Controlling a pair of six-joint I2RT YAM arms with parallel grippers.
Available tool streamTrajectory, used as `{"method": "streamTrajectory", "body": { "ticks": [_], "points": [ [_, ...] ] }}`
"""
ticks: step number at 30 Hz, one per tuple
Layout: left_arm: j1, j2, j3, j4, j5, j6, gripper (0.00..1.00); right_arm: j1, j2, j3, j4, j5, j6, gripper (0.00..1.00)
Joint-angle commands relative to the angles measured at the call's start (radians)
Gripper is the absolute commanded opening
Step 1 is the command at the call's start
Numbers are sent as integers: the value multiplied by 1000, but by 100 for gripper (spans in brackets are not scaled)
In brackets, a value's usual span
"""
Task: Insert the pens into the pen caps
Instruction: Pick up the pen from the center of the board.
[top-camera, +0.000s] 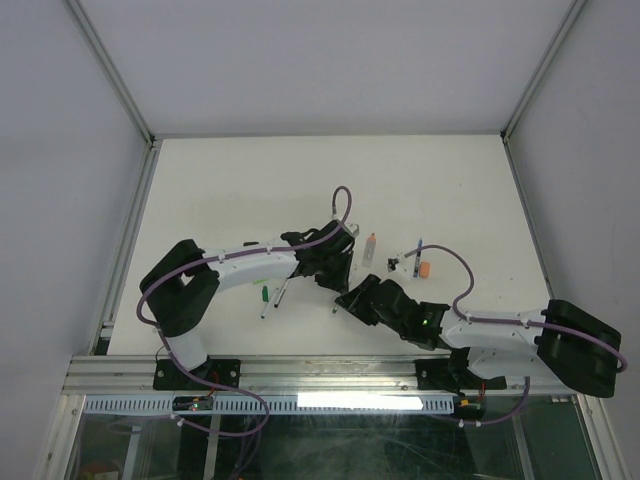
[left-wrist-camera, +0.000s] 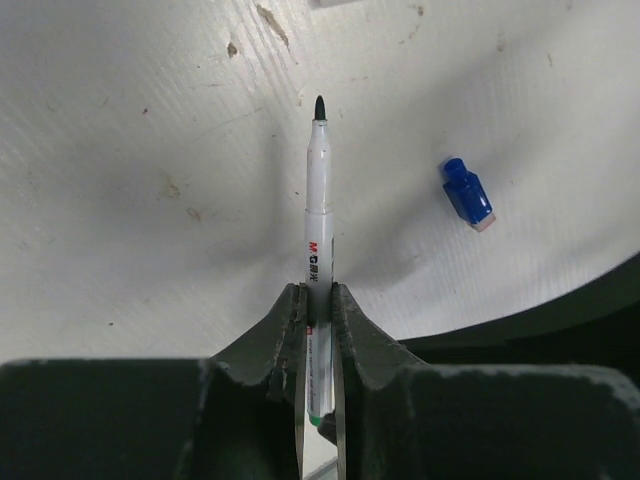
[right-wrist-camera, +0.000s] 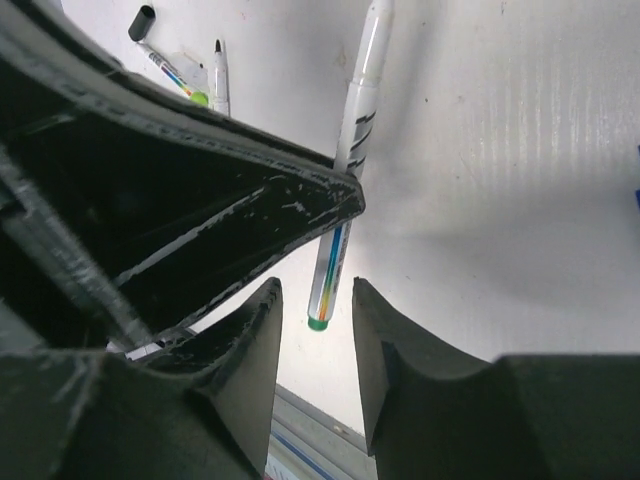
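My left gripper (left-wrist-camera: 318, 295) is shut on a white pen (left-wrist-camera: 318, 200) with a dark tip that points away from the camera, above the table. The pen's green rear end sticks out behind the jaws. A blue pen cap (left-wrist-camera: 467, 192) lies on the table to the right of the tip. In the right wrist view the same pen (right-wrist-camera: 358, 120) hangs out of the dark left gripper, its green end between my right gripper's (right-wrist-camera: 315, 290) open fingers, apart from both. In the top view the two grippers meet mid-table, left (top-camera: 335, 278) and right (top-camera: 345, 298).
Two loose pens (top-camera: 265, 298) (top-camera: 281, 293) lie left of the grippers, one with green on it. They also show in the right wrist view (right-wrist-camera: 170, 70) (right-wrist-camera: 220, 85). An orange cap (top-camera: 426, 269) and a blue-ended pen (top-camera: 416, 256) lie to the right.
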Motion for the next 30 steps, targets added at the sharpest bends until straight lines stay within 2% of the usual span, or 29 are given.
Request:
{"method": "streamTrajectory", "body": {
  "ticks": [1, 6, 13, 15, 17, 20, 22, 30],
  "points": [
    [-8, -74, -3, 59, 47, -32, 12, -6, 50, -2, 123, 32, 71, 37],
    [-9, -80, -13, 74, 70, -48, 12, -14, 104, 0, 173, 20, 91, 32],
    [-8, -109, -38, 89, 49, -70, 12, -14, 107, 1, 182, 20, 81, 7],
    [-8, -122, -48, 102, 33, -82, 15, -13, 97, 1, 180, 10, 64, 3],
    [-8, -139, -61, 115, 4, -98, 24, -14, 87, -3, 184, -8, 51, 0],
    [-8, -168, -80, 137, -45, -123, 39, -14, 73, -20, 232, -52, 20, 0],
    [-8, -182, -84, 147, -73, -136, 44, -14, 67, -23, 260, -77, -9, 0],
    [-7, -224, -94, 171, -136, -173, 44, -14, 56, -10, 300, -181, -107, 0]
  ]
}}
